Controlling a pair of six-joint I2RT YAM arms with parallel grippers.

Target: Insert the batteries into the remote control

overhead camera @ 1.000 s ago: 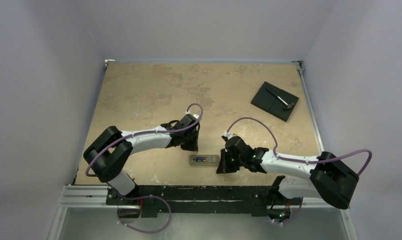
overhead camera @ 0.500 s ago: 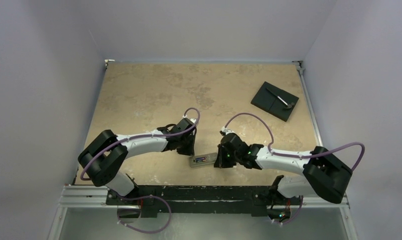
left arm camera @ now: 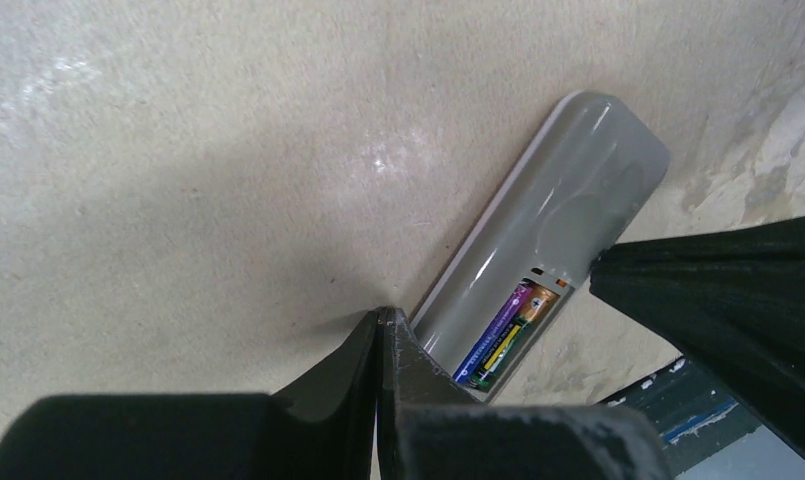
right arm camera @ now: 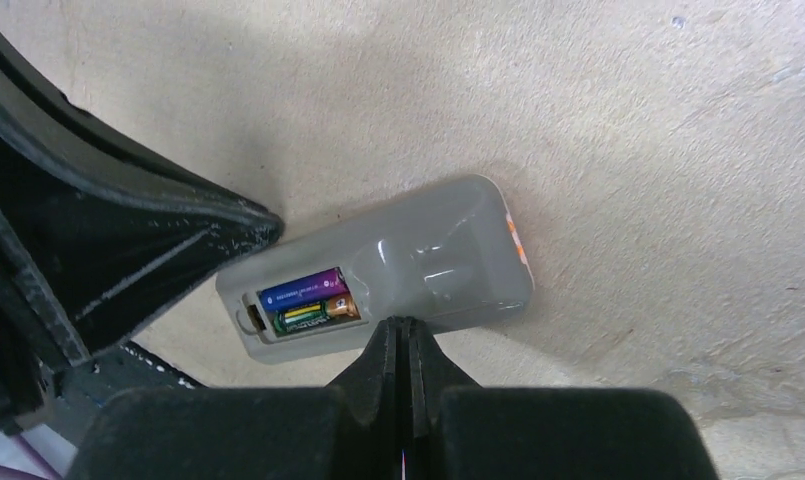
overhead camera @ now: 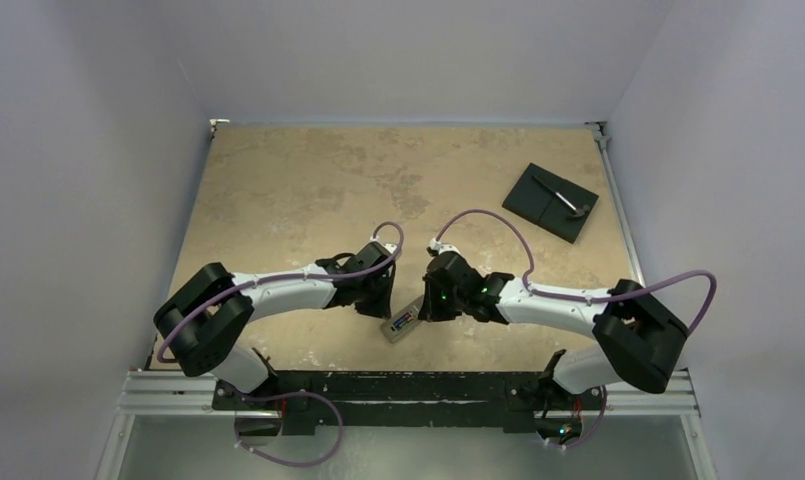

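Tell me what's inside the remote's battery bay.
Two batteries lie side by side in the remote, whose bay is open with no cover on it. Whatever sits beneath the cells is covered by them.

I can read nothing here: the batteries point(right arm camera: 300, 299) lying in the open bay of the remote control point(right arm camera: 428, 262) carry fine pale print along their purple and green-yellow wrappers, but in both wrist views it is too small and blurred for me to make out.
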